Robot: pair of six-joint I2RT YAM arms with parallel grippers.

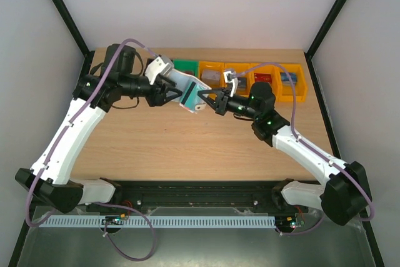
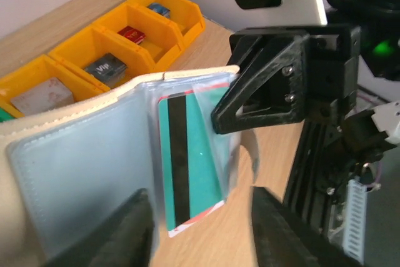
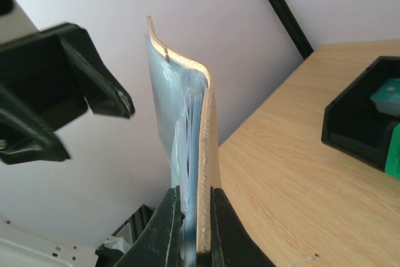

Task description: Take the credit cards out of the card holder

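Right gripper (image 3: 194, 195) is clamped on the lower edge of the card holder (image 3: 187, 110) and holds it upright in the air above the table (image 1: 187, 148), folded open toward the other arm. Left gripper (image 2: 200, 198) faces the sleeve side with its fingers apart, one on each side of the lower end of a teal card (image 2: 203, 148). That card sits in the outer see-through pocket, black stripe showing, with its bottom corner poking out. Judging by what lies around, most of the job looks done. In the row of orange bins (image 2: 69, 48) at the far edge of the table lie a pale card (image 2: 44, 96), a grey card (image 2: 105, 67), a red card (image 2: 132, 34) and a blue card (image 2: 161, 9), one to a compartment. The teal card is not yet out, and a white-and-red sliver at its lower corner may be a second card behind it, though the plastic blurs that. The next pull calls for a pinch on the exposed end only, since the sleeve film is soft and could be caught along with it. A green bin (image 1: 183, 65) and a black bin (image 3: 350, 123) stand beside the orange ones, far below the left wrist, so there is room to draw back that way.
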